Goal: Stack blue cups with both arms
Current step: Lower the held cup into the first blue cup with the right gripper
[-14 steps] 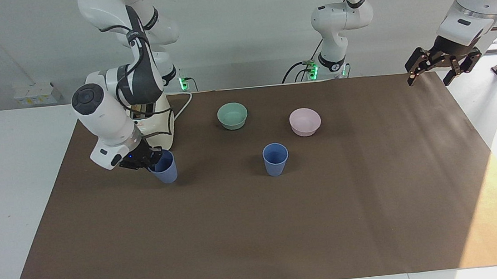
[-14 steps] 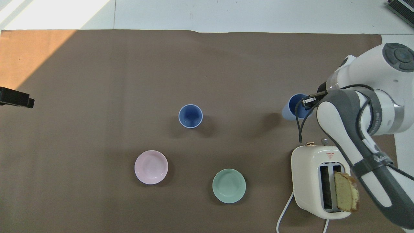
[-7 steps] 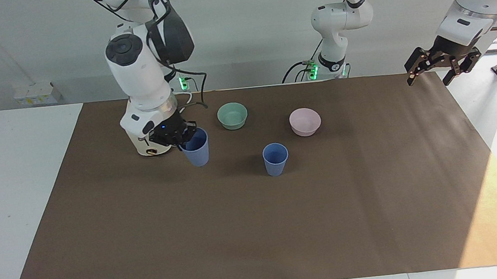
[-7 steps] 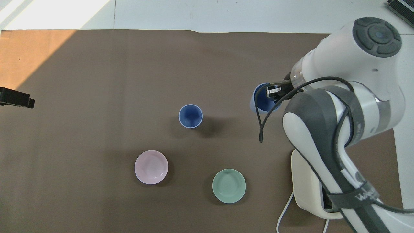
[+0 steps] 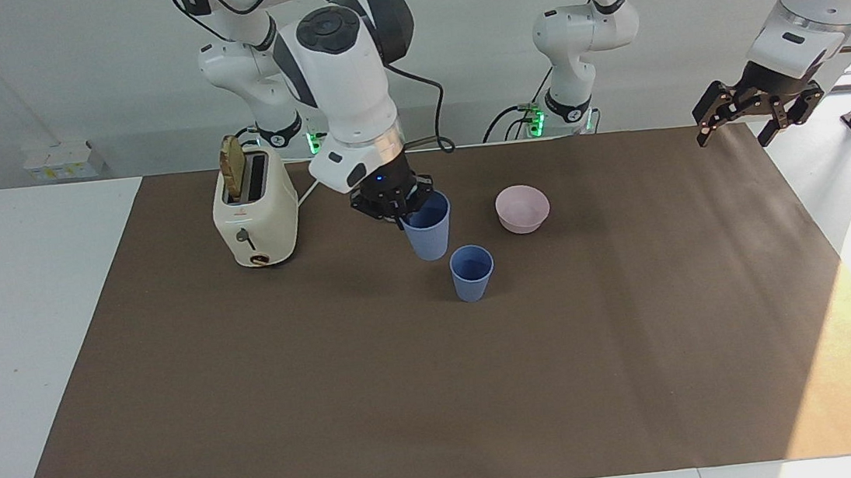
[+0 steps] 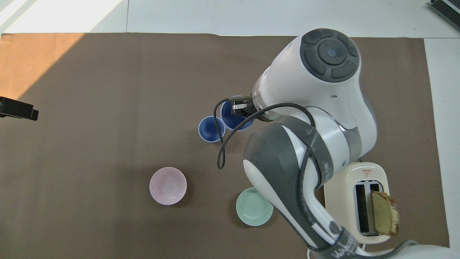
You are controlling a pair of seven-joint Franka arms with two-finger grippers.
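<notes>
The right gripper (image 5: pixel 401 212) was pinching the rim of one blue cup (image 5: pixel 427 227), with one finger inside the cup and one outside. The carried cup hung in the air, standing almost straight up. A second before, this same cup was over toward the right arm's end of the table, beside the toaster (image 5: pixel 254 209). Half a second before, it was already clear of the toaster. Now it had crossed to the middle and was just beside the other blue cup (image 5: pixel 472 273), which sat on the brown mat (image 5: pixel 440 394) and had not moved at all.

From above, the rims of the two cups looked almost touching (the carried one was up in the air, so that look can fool you). It was not yet over the standing cup.

My guess was that the carrying part was nearly over. The cup probably needed one more small slide to sit right over the standing one, then a trip down into it.

The left gripper (image 5: pixel 759 116) waited, open and holding nothing, over the mat's corner at the left arm's end of the table. The pink bowl (image 5: pixel 522 208) and the green bowl (image 6: pixel 252 208) had stayed put.
</notes>
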